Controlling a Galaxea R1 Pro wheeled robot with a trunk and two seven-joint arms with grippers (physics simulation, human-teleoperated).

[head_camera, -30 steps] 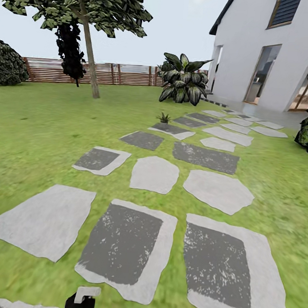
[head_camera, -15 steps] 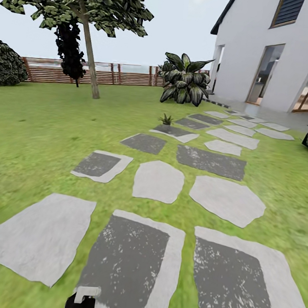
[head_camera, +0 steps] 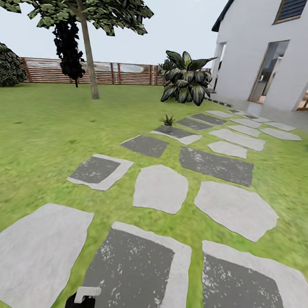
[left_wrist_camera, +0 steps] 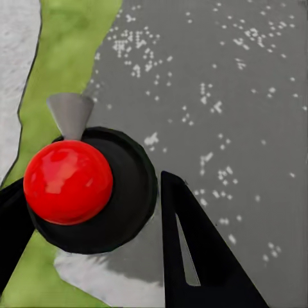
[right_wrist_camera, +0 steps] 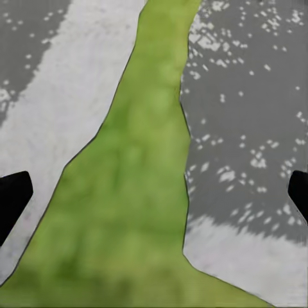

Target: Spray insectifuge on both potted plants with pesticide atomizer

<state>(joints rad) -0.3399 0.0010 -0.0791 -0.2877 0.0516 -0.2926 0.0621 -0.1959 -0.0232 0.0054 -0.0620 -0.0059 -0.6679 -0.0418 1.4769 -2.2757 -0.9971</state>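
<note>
- Pesticide atomizer (head_camera: pixel 82 298): near edge, clamped in my left gripper (left_wrist_camera: pixel 96 212).
- Right gripper (right_wrist_camera: pixel 154 192): fingers apart, over stepping stones (head_camera: pixel 161 188).
- Potted plant (head_camera: pixel 167 120): far, beside path.

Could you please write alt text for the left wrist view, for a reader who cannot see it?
The left gripper holds the pesticide atomizer, seen from above as a round black body with a red cap and a small grey nozzle. Below it lie a dark grey stepping stone and a strip of green grass.
</note>
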